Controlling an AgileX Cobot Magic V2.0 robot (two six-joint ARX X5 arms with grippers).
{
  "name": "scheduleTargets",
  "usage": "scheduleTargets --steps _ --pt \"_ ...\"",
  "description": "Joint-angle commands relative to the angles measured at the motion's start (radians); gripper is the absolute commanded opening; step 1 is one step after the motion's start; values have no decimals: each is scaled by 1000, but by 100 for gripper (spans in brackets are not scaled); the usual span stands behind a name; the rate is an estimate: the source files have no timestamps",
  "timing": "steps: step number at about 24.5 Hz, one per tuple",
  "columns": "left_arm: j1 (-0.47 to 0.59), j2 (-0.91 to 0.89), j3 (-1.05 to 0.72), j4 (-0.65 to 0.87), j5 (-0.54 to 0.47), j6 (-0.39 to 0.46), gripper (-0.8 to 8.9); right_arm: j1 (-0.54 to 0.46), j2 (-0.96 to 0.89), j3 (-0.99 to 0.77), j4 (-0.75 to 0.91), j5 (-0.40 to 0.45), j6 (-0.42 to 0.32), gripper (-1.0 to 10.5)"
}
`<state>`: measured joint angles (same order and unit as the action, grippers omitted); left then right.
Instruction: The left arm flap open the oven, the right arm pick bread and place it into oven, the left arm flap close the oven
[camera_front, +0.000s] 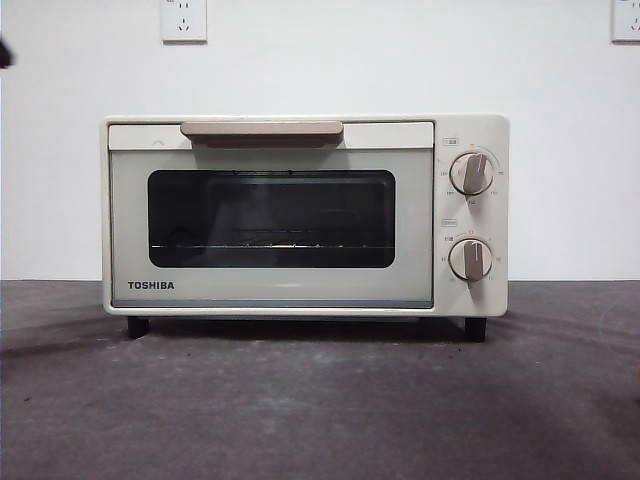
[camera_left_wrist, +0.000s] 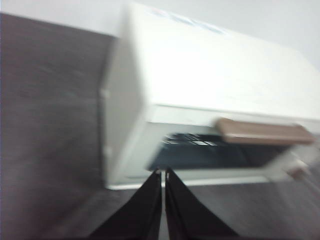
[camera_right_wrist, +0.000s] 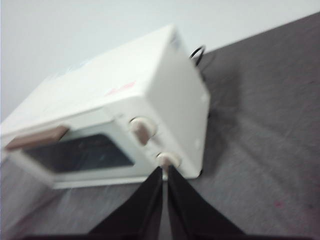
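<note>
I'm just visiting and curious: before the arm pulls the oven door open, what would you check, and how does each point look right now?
1. Oven door shut, ready to flap open: ok.
2. Handle unobstructed: ok.
3. Left gripper near the door, above the table: ok; its jaws are together.
4. Right gripper off the door, by the knobs: ok.
5. Bread located: cannot tell, none in view.
6. Rack inside bare: ok.

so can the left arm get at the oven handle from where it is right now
Probably yes. In the left wrist view the left gripper hangs above and in front of the oven, jaws shut, and nothing lies between it and the handle. The door is closed, with the handle exposed along its top edge.
</note>
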<state>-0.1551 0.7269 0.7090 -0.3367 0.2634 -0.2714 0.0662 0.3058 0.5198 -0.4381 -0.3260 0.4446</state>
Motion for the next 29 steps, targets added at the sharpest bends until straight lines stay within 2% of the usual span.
scheduleTargets --steps 1,6,11,14,22,27,29 --pt "-12 48 56 -18 101 25 19 3 64 72 -55 -76 -103 14" --pt "-49 96 108 -112 241 84 19 3 178 200 -199 -172 -244 14" --pt "-88 96 113 -154 327 109 19 29 243 290 -292 -183 -355 14" --pt "-109 95 114 -154 364 109 19 61 257 314 -303 -192 -376 14" --pt "-133 90 114 -156 364 111 37 82 257 314 -303 -197 -376 15" --pt "-133 90 114 -153 364 129 163 82 262 314 -302 -186 -375 49" --pt "-133 90 114 -149 364 129 167 82 269 314 -302 -180 -374 90"
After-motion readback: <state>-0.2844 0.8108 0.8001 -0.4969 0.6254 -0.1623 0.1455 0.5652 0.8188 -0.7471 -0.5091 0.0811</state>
